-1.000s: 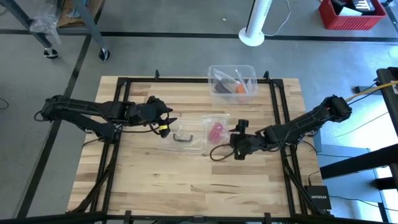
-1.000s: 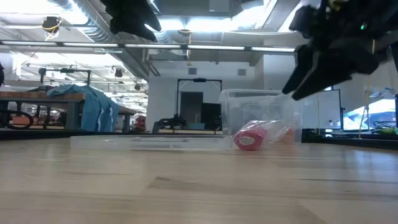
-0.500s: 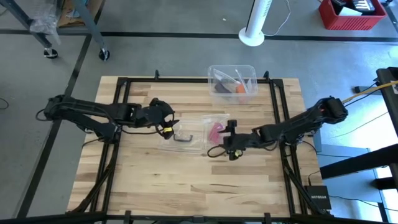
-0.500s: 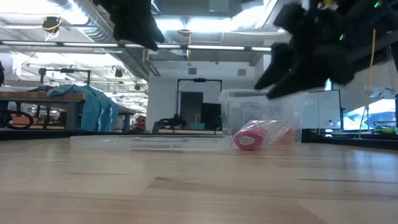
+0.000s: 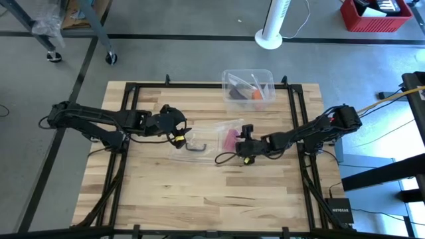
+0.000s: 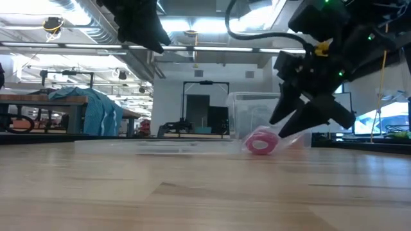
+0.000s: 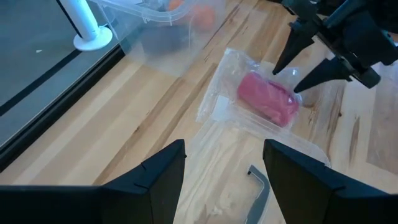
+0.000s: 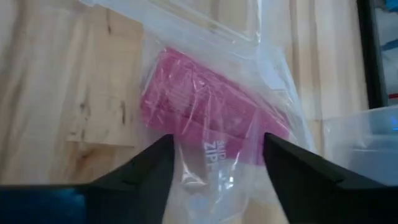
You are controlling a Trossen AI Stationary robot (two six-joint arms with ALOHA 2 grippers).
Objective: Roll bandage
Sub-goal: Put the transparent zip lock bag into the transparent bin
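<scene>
Right hand, fingers apart, straddles the bagged pink bandage roll. Left hand, fingers apart, hovers well left of the roll.

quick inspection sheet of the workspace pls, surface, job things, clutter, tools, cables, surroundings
surface: wooden table, dark frame.
job's things: pink bandage rolled, inside a clear bag, mid-table.
clutter: clear bin at far edge; flat clear lid with black handle.
grippers: right tool open at the bag; left tool open, above the lid.
cables: black cable looped by right tool.
surroundings: white pole base, red crate.
</scene>
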